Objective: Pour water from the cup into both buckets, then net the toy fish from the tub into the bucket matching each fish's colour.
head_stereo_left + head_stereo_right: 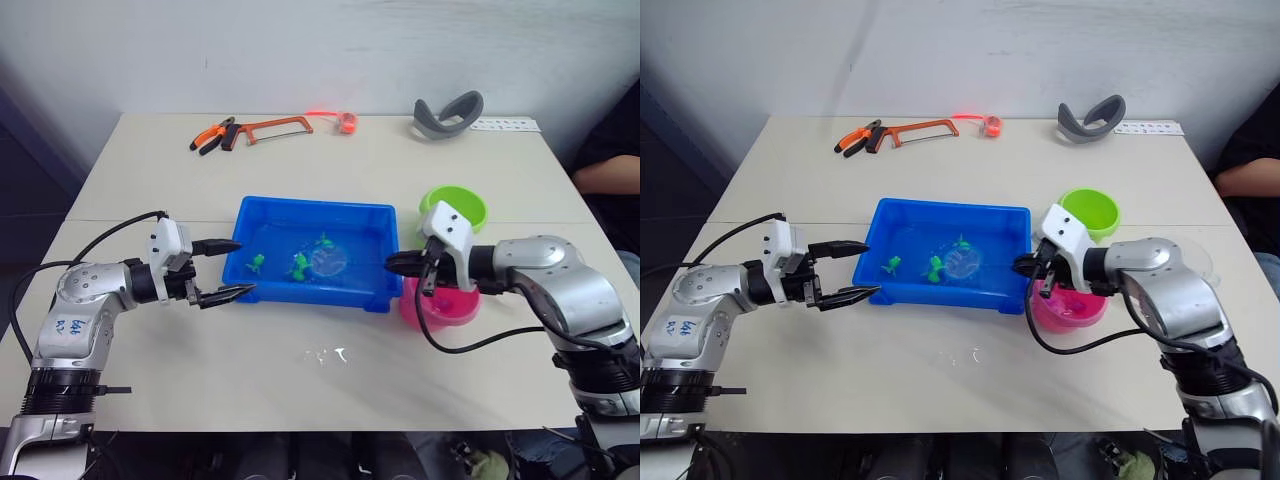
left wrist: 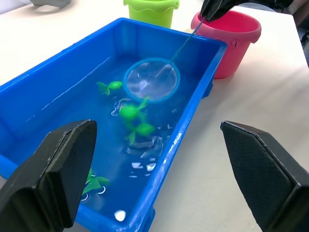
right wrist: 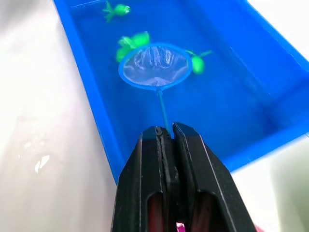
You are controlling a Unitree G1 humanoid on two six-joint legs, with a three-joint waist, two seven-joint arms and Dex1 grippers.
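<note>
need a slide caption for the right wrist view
Right pincer shut on the net, hoop held among green toy fish in the blue tub.

You get even, soft light from overhead; the table [image 1: 330, 190] reads bright and shadows under the tub [image 1: 315, 255] are faint. Small glints sit on the water in the tub and on the wet spots on the table in front of it. In your right wrist view the gripper [image 3: 166, 133] close to the lens looks soft, and the pale table surface washes out.

Head pair overhead; wrists near tub [image 2: 207, 63]
</note>
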